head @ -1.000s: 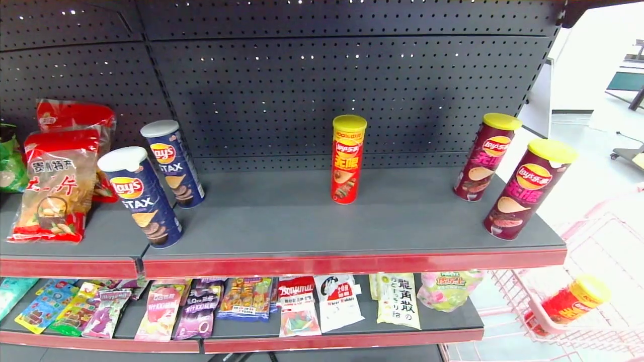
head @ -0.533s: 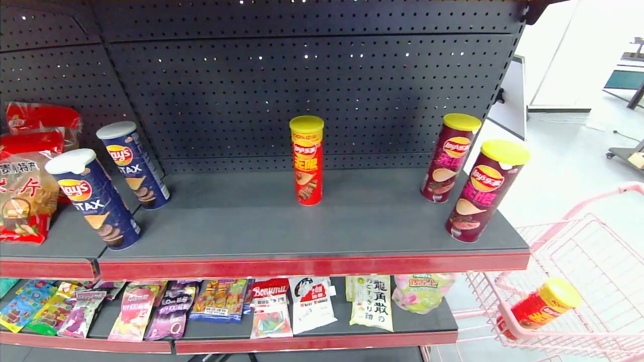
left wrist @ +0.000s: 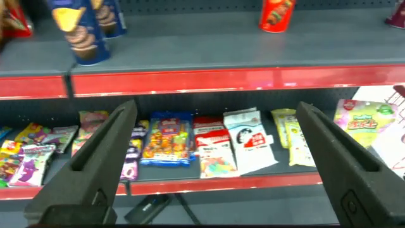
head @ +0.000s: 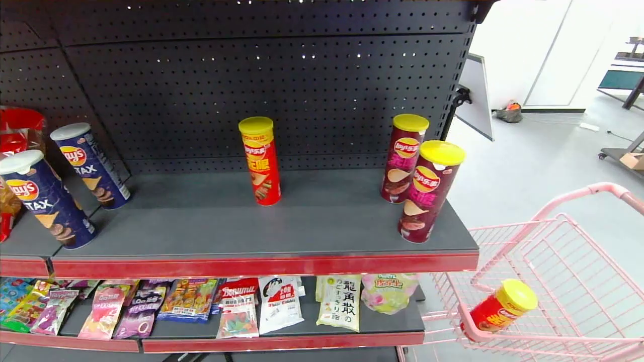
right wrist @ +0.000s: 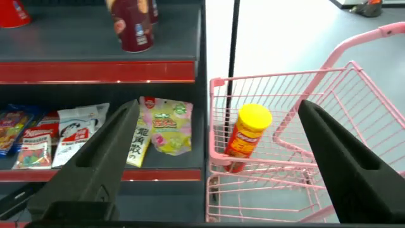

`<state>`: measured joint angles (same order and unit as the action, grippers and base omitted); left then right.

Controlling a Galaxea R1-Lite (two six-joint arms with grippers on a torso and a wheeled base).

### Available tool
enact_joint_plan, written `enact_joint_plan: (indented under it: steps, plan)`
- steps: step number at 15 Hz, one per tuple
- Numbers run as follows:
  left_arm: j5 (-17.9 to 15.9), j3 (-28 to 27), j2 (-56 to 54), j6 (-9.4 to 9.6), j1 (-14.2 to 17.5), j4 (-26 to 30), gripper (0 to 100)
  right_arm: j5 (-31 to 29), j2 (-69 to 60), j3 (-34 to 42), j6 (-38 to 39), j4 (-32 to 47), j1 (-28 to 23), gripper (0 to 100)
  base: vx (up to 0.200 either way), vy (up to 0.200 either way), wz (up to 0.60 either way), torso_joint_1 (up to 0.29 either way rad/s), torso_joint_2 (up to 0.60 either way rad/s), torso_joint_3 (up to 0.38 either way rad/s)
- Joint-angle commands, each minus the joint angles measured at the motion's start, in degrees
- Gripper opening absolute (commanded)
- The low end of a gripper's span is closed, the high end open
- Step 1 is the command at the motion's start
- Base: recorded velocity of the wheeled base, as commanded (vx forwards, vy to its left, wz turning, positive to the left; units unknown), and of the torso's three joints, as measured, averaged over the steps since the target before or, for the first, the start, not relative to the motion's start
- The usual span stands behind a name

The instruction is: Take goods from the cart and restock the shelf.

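We see the big dark shelf (head: 302, 231) with its red front edge. It has a top board and a lower board. Just beside its right end stands the pink wire cart (head: 606, 190).

Our left claw (left wrist: 215, 107) hangs in front of the lower board. Its two fingers are spread wide apart and there is nothing between them. Our right claw (right wrist: 218, 104) hangs in front of the right end of the shelf and the cart. It is spread wide too, and it holds nothing.

Tall chip cans stand up on the top board. Two blue cans with white lids are on the left, the front blue can (head: 40, 198) near the edge and the back blue can (head: 89, 166) behind it. A red shelf can (head: 260, 161) with a yellow lid stands alone in the middle, near the back wall. Two dark red cans with yellow lids stand at the right end, close together. The front dark red can (head: 428, 191) is near the edge and the back dark red can (head: 405, 158) is just behind it.

One more red cart can (head: 500, 306) with a yellow lid leans in the cart, in the corner nearest the shelf.

Small snack bags (head: 282, 304) lie in a row on the lower board.
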<state>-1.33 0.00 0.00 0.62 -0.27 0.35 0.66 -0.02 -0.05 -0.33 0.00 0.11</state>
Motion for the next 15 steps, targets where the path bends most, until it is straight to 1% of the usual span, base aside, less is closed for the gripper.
enact_joint_plan:
  steps: [1,8,11,15]
  plan:
    - [0.01,0.0,0.09,-0.01,0.0,0.0,100,0.04,0.02,0.05,-0.02,0.0,0.07,100,0.0,-0.2,0.0,0.007,0.0,-0.002]
    - [0.01,0.0,0.09,-0.01,0.0,0.09,100,-0.04,0.02,-0.04,0.07,0.0,0.07,100,0.0,0.0,0.0,0.0,0.0,0.0]
    - [0.01,0.0,0.09,-0.01,0.0,0.09,100,-0.04,0.02,0.05,0.07,0.0,0.07,100,0.0,0.2,0.0,-0.004,0.0,0.002]
    - [0.01,0.0,0.0,-0.01,0.0,0.09,100,0.04,0.02,0.05,0.07,-0.09,0.07,100,0.0,0.0,0.0,0.0,0.0,0.0]
